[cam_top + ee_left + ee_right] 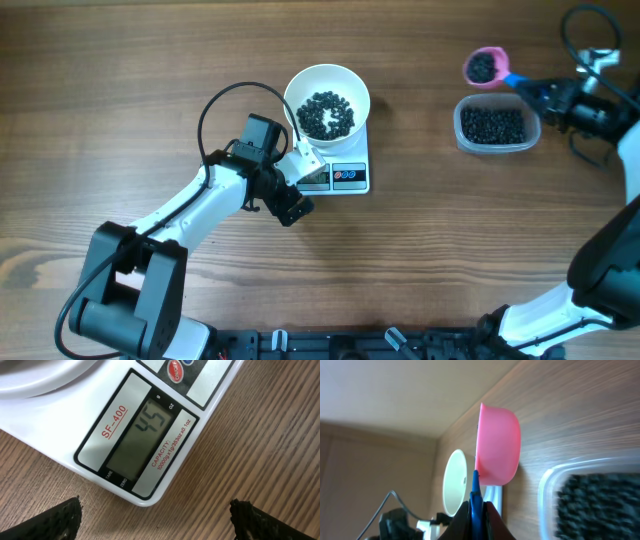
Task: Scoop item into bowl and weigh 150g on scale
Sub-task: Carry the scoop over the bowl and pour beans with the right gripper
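Observation:
The white bowl (327, 82) stands on the scale (352, 177) and holds a heap of the black item (325, 115). The scale's display (145, 440) shows 45. My left gripper (292, 195) is open at the scale's front left corner, fingertips wide apart over bare wood (155, 517). My right gripper (540, 92) is shut on the blue handle of a pink scoop (485, 66), which carries some of the item just beyond the clear tub. In the right wrist view the scoop (497, 445) appears side-on above my right gripper (477, 510), with the bowl (454, 482) far behind.
A clear plastic tub (461, 126) full of the black pieces sits at the right, also seen as the tub (547, 485) in the right wrist view. A black cable (215, 105) loops above the left arm. Bare wooden table surrounds everything.

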{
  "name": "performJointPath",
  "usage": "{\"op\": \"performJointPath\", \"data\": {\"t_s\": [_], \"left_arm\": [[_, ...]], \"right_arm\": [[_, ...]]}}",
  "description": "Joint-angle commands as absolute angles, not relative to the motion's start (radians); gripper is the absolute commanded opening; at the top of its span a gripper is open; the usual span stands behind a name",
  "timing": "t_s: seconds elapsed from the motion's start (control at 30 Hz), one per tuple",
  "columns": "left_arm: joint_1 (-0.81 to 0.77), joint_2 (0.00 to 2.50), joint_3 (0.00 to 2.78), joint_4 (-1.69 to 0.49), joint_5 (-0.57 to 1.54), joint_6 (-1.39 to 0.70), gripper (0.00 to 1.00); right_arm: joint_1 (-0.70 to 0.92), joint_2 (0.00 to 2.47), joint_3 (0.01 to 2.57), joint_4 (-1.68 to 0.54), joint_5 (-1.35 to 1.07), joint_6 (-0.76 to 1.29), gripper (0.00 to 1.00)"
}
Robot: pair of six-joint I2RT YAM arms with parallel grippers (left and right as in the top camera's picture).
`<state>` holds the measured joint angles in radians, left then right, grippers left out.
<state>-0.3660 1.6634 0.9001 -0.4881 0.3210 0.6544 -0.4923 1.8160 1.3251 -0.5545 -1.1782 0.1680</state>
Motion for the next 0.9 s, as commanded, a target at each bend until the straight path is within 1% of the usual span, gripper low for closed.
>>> {"op": "performJointPath", "data": {"t_s": [0.0, 0.07, 0.13, 0.27, 0.3, 0.4, 0.47, 0.57, 0.73, 0.87], "left_arm": [[-0.366, 1.672, 0.896, -0.485, 0.34, 0.677, 1.0], [-0.366, 1.672, 0.896, -0.485, 0.34, 0.677, 1.0], [-0.366, 1.672, 0.896, -0.485, 0.34, 0.677, 1.0], [-0.366, 1.672, 0.896, -0.485, 0.34, 0.677, 1.0], [-0.366, 1.672, 0.896, -0.485, 0.34, 0.677, 1.0], [-0.366, 1.672, 0.896, -0.485, 0.34, 0.677, 1.0], [-0.366, 1.672, 0.896, -0.485, 0.34, 0.677, 1.0], [-0.366, 1.672, 0.896, -0.485, 0.34, 0.677, 1.0], [-0.366, 1.672, 0.896, -0.485, 0.34, 0.677, 1.0], [-0.366, 1.672, 0.896, -0.485, 0.34, 0.677, 1.0]], "right_arm": [[-0.374, 1.823, 1.324, -0.408, -1.217, 0.319, 0.04], [-0.284, 1.823, 1.324, -0.289, -1.216, 0.377, 0.04], [-0.216, 1.823, 1.324, -0.227, -1.213, 0.396, 0.04], [-0.078, 1.824, 1.324, -0.184, -1.186, 0.389, 0.04], [-0.046, 1.824, 1.324, -0.184, -1.168, 0.37, 0.04], [0.033, 1.824, 1.324, -0.184, -1.119, 0.232, 0.04], [0.072, 1.824, 1.324, -0.184, -1.031, 0.14, 0.04], [0.091, 1.822, 1.324, -0.184, -0.961, 0.07, 0.04], [0.093, 1.795, 1.358, -0.18, -0.935, 0.014, 0.04], [0.093, 1.769, 1.36, -0.181, -0.936, -0.105, 0.04]]}}
